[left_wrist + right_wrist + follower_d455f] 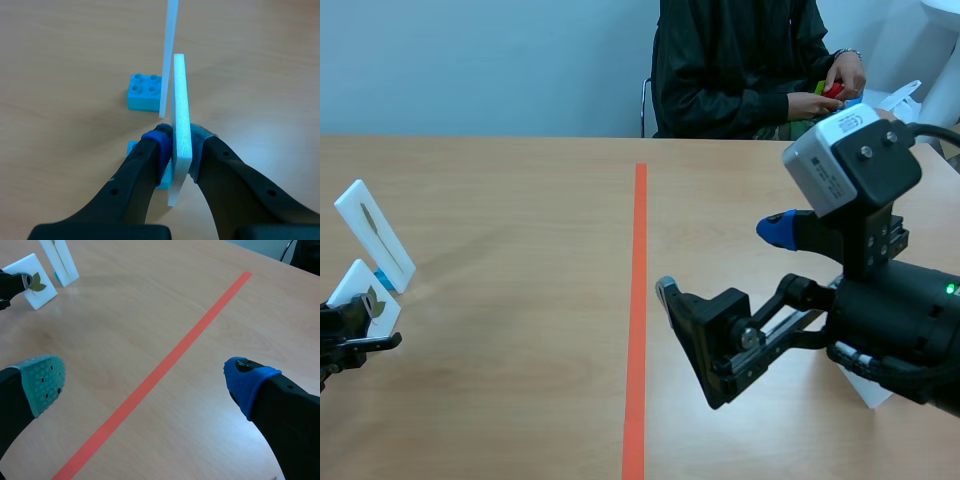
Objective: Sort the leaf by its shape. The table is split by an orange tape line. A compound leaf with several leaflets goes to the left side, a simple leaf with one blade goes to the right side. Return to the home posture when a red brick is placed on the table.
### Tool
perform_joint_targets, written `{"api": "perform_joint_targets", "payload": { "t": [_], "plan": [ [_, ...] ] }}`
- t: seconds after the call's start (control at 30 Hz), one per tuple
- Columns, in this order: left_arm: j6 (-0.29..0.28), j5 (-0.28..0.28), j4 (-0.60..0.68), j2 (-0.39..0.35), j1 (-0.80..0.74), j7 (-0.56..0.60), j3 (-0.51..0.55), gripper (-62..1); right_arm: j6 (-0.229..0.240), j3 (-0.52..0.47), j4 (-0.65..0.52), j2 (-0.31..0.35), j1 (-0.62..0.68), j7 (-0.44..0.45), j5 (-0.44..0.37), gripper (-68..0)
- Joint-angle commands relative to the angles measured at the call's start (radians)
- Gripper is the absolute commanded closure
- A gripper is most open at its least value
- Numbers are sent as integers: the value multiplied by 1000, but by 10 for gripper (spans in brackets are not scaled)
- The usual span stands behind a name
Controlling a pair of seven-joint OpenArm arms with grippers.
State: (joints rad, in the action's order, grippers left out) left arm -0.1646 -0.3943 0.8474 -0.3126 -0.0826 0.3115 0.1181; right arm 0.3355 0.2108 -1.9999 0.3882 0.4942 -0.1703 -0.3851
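The leaf card (pixel 181 100) is white with a small dark green leaf picture on it. The leaf is too small to tell its shape, and I can read no words on the card. It is on the left side of the orange line (pixel 638 330), far out near the left edge of the tabletop (pixel 520 300).

The left gripper (pixel 180 147) is low over the tabletop. Its fingers (pixel 135 175) are squeezed on the leaf card, one pad on each flat side. The card is seen from its thin edge and stands almost straight up. A blue brick (pixel 132 148) shows just under the card, beside one finger.

Just ahead of it stands a second card (pixel 169 55), also white. It is stuck in another blue brick (pixel 144 91). In the scene view this card leans back and has a long thin leaf picture on it.

The right gripper (pixel 720 262) is on the right side of the orange line, above the tabletop. Its fingers (pixel 247 382) are spread wide apart and hold nothing. One pad is blue and the other is green.

A person (pixel 740 60) in a dark jacket sits across the tabletop. The hands (pixel 830 95) hold a small red piece (pixel 833 90) and some other colored bits.
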Motion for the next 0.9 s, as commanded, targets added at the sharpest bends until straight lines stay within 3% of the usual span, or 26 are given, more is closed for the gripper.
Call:
{"api": "perform_joint_targets", "payload": {
  "t": [0.0,0.1,0.5,0.67,0.87],
  "plan": [
    [-2,-7,18,-1,14,14,-3,-88,-3,-11,0,2,-10,11,-4,-679],
    [-2,-7,17,-2,14,14,-3,-142,-3,-11,0,1,-10,12,-4,-679],
    [-4,-6,53,-26,8,14,-2,-464,-3,-11,0,0,-10,11,-4,-679],
    [-6,-7,184,-48,-50,13,18,-599,-3,-11,0,0,-10,11,-4,-679],
    [-14,-6,439,-85,-196,5,32,-623,-3,-11,0,0,-10,11,-4,-679]
  ]
}}
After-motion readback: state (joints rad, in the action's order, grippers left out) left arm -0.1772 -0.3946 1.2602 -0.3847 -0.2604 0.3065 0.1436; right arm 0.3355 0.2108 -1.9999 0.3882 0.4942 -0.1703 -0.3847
